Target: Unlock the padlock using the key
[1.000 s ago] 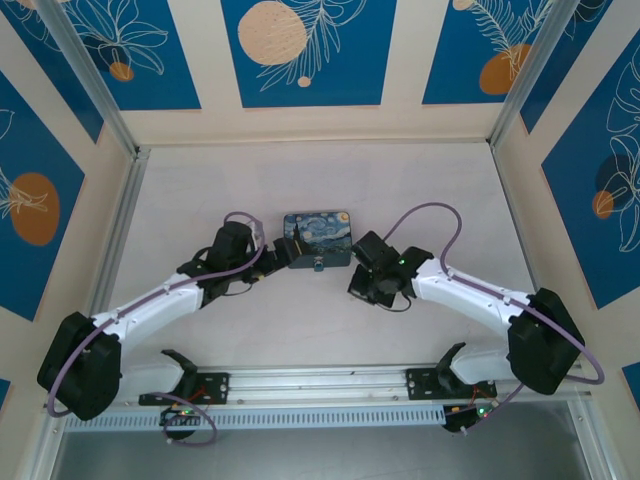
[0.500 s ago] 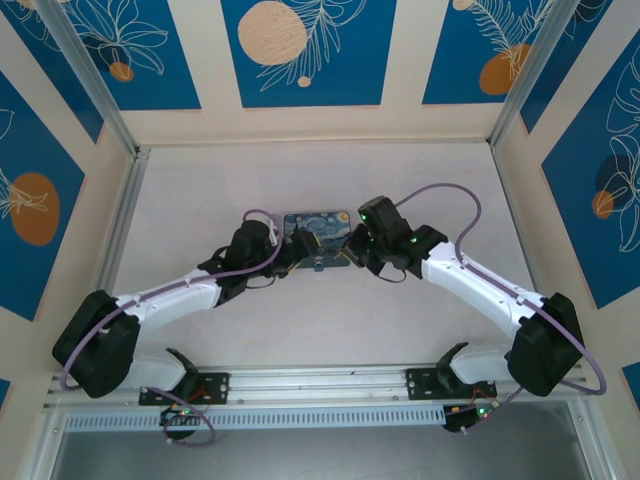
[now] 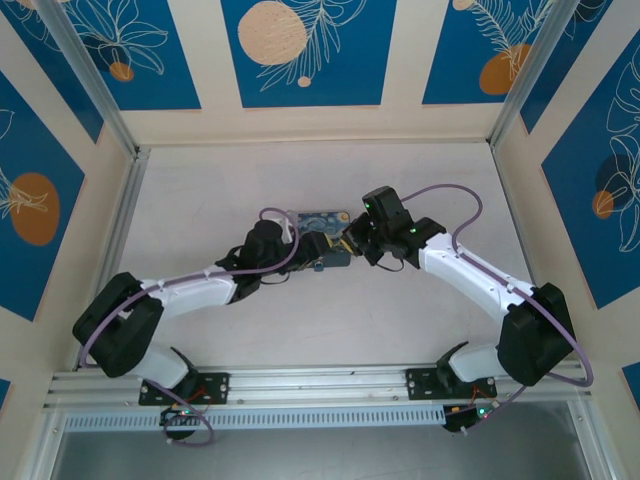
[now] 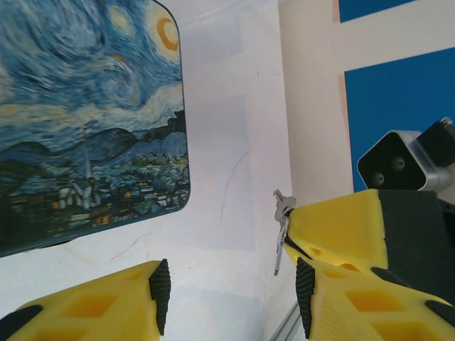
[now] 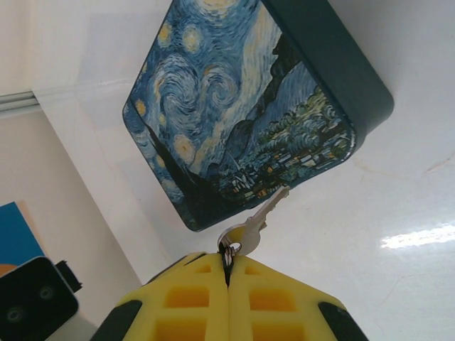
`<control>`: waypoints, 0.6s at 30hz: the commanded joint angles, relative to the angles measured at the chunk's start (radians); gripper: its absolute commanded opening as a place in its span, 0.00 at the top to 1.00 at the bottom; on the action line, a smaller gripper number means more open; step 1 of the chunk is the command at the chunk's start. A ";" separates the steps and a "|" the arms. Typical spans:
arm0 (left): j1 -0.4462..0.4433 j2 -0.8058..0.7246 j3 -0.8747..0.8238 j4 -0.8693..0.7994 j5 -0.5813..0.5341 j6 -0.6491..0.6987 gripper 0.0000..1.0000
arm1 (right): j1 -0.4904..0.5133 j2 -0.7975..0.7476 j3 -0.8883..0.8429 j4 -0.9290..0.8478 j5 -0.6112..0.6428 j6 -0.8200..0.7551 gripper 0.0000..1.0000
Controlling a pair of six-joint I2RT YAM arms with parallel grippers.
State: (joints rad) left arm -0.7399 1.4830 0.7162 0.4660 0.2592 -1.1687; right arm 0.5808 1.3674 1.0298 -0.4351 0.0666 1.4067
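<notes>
Right wrist: right end effector (image 5: 227, 264) pinches the key (image 5: 259, 219) — left end effector (image 4: 231, 297) half-open.

Seen from above, the left gripper (image 3: 312, 250) and right gripper (image 3: 350, 243) covered parts of the box (image 3: 318, 217), and whatever lay between them was too small to tell. In the left wrist view the box ran off the top and left edges. In the right wrist view the key (image 5: 259, 217) had its ring end buried between the closed yellow fingers (image 5: 192, 291), themselves cut off by the bottom edge, and whether its tip touched the box could not be told.
</notes>
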 commanded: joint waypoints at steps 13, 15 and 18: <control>-0.047 0.054 0.062 0.079 -0.022 0.024 0.55 | -0.017 -0.021 -0.039 0.019 -0.045 0.026 1.00; -0.048 0.052 0.062 0.077 -0.030 0.028 0.58 | -0.019 -0.024 -0.045 0.021 -0.046 0.027 1.00; -0.047 0.054 0.064 0.075 -0.035 0.030 0.62 | -0.021 -0.031 -0.051 0.022 -0.047 0.027 1.00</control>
State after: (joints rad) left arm -0.7757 1.5349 0.7494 0.5133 0.2451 -1.1683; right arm 0.5667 1.3666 0.9947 -0.4107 0.0433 1.4208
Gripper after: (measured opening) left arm 0.385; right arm 0.055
